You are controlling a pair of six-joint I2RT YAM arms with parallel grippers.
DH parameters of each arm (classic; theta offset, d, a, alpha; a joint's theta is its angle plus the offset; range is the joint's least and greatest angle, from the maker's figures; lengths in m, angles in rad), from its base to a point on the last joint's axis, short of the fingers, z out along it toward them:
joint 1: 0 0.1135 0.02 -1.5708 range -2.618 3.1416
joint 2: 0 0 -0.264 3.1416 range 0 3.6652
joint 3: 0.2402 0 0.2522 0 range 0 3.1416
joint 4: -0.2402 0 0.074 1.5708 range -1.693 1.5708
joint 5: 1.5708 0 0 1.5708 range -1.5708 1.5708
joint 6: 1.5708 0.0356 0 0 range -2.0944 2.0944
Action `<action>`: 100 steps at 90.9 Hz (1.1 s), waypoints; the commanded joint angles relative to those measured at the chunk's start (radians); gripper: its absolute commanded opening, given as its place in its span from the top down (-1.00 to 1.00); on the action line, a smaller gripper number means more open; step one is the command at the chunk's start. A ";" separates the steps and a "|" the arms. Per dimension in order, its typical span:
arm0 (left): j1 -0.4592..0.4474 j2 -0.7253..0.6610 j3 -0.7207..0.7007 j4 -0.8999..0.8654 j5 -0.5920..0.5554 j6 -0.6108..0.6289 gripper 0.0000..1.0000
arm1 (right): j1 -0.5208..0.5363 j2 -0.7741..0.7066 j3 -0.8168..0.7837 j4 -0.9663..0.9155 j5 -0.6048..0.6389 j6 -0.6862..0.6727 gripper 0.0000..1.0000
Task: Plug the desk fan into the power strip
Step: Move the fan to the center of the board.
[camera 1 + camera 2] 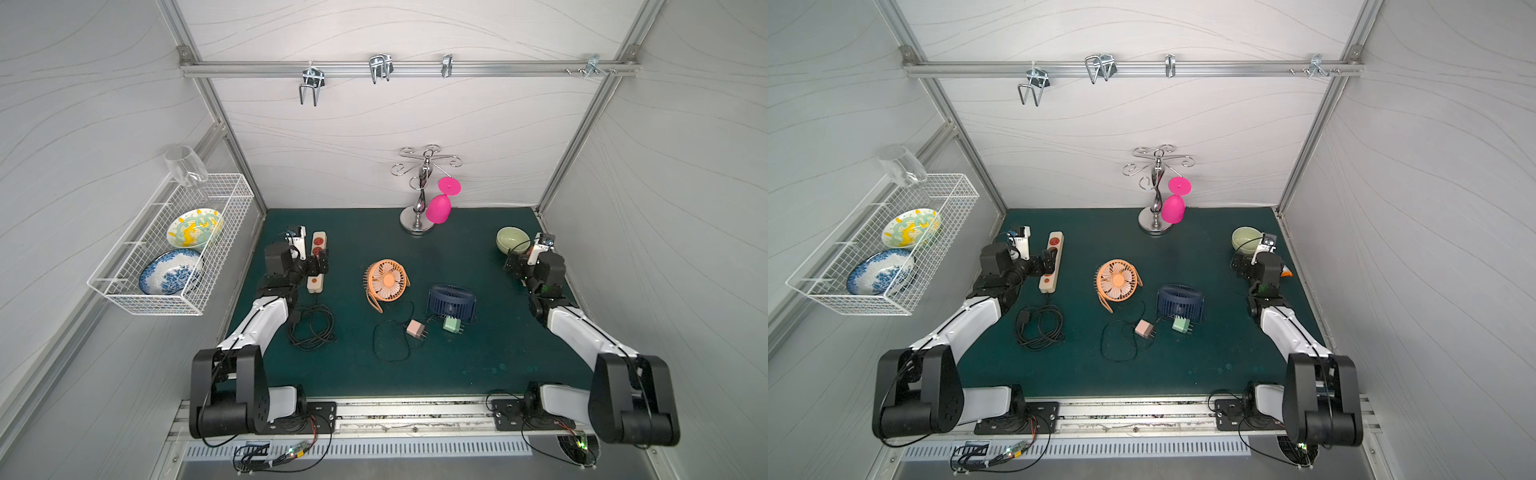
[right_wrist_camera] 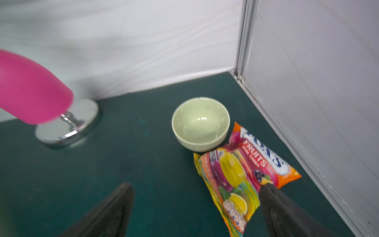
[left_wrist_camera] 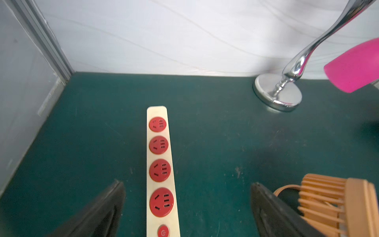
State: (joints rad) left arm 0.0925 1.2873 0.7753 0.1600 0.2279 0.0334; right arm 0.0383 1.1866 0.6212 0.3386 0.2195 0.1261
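The power strip lay on the left side of the green mat, running lengthwise toward the back wall, its black cord coiled in a loose heap at the near end. The left gripper hung right over its middle with the jaws spread wide; from the wrist camera the strip ran between the two black fingers, neither touching it. Near the middle of the mat stood an orange fan, and just to its right a dark blue fan, each trailing a thin wire. A pink plug and a green plug lay side by side in front of them, well apart from the strip. Over by the right wall the right gripper was open too and held nothing, poised near a pale green bowl and a bright candy bag touching it.
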 commanded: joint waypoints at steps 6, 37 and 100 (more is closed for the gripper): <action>-0.007 -0.087 0.147 -0.389 -0.063 -0.033 -1.00 | 0.070 -0.142 0.073 -0.241 -0.116 -0.029 -0.99; 0.048 -0.175 0.059 -0.495 -0.020 -0.006 -1.00 | 0.379 -0.119 0.180 -0.310 -0.379 -0.427 -0.98; 0.008 -0.156 0.067 -0.536 -0.022 0.055 -1.00 | 0.835 0.328 0.334 -0.303 -0.445 -1.014 -0.98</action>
State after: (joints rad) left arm 0.1261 1.1290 0.7963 -0.3698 0.2165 0.0528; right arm 0.8444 1.4528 0.9123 0.0017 -0.2802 -0.8005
